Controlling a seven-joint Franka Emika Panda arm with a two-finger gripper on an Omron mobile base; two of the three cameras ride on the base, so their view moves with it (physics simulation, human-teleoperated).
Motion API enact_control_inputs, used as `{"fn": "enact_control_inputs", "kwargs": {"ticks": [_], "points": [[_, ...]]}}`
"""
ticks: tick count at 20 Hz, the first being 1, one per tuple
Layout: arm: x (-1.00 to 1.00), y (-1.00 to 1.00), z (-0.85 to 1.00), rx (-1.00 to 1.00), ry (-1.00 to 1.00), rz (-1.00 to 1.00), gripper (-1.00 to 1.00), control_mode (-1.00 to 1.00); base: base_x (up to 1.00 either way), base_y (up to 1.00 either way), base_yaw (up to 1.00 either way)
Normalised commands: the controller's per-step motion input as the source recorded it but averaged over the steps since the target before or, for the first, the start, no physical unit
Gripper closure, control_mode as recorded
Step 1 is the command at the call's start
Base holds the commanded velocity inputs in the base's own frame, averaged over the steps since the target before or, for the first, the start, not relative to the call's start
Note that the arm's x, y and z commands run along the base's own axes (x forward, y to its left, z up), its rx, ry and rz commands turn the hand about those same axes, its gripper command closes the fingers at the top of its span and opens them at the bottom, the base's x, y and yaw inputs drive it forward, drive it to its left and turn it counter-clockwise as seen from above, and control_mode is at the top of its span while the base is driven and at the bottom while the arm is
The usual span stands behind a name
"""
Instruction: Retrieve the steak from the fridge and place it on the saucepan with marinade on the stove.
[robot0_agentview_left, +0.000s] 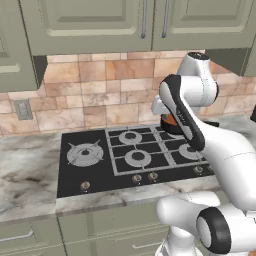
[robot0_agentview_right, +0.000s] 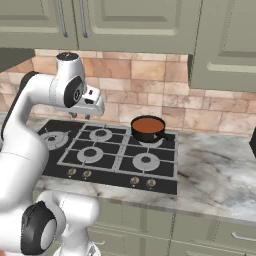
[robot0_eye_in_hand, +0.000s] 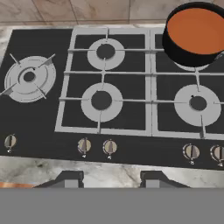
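Note:
The black stove (robot0_agentview_left: 95, 170) (robot0_agentview_right: 115, 167) (robot0_eye_in_hand: 131, 148) lies set into the marble counter, with five burners and front knobs. The saucepan with marinade (robot0_agentview_right: 148, 129) (robot0_eye_in_hand: 195, 33), dark with orange-brown liquid, stands on the back right burner; in the left base view the forearm covers most of the saucepan (robot0_agentview_left: 169, 121). My gripper (robot0_agentview_right: 83, 115) (robot0_eye_in_hand: 110, 179) hangs open above the stove's front half, left of the pan, with nothing between its fingers. The steak and the fridge are out of view.
A brick-tile backsplash (robot0_agentview_right: 150, 85) and green wall cabinets (robot0_agentview_left: 95, 25) rise behind the stove. Marble counter (robot0_agentview_left: 27, 175) (robot0_agentview_right: 220, 175) runs to both sides. A wall socket (robot0_agentview_left: 22, 109) sits at the left. Drawers (robot0_agentview_right: 200, 235) are below the counter.

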Motion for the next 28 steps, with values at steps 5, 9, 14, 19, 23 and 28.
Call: {"fn": "enact_control_inputs", "kwargs": {"ticks": [5, 9, 14, 19, 23, 28], "points": [[-0.61, -0.08, 0.00, 0.00, -0.08, -0.02, -1.00, -1.00, 0.00, 0.00, 0.00], [-0.76, -0.08, 0.00, 0.00, -0.12, -0.02, -1.00, -1.00, 0.00, 0.00, 0.00], [-0.75, -0.07, 0.00, 0.00, -0.14, -0.03, -1.00, -1.00, 0.00, 0.00, 0.00], [-0.80, -0.03, 0.00, 0.00, -0.15, -0.02, -1.00, -1.00, 0.00, 0.00, 0.00], [-0.77, 0.00, 0.00, 0.00, -0.13, 0.00, -1.00, -1.00, 0.00, 0.00, 0.00], [-0.69, 0.00, 0.00, 0.00, -0.10, 0.00, -1.00, -1.00, 0.00, 0.00, 0.00]]}}
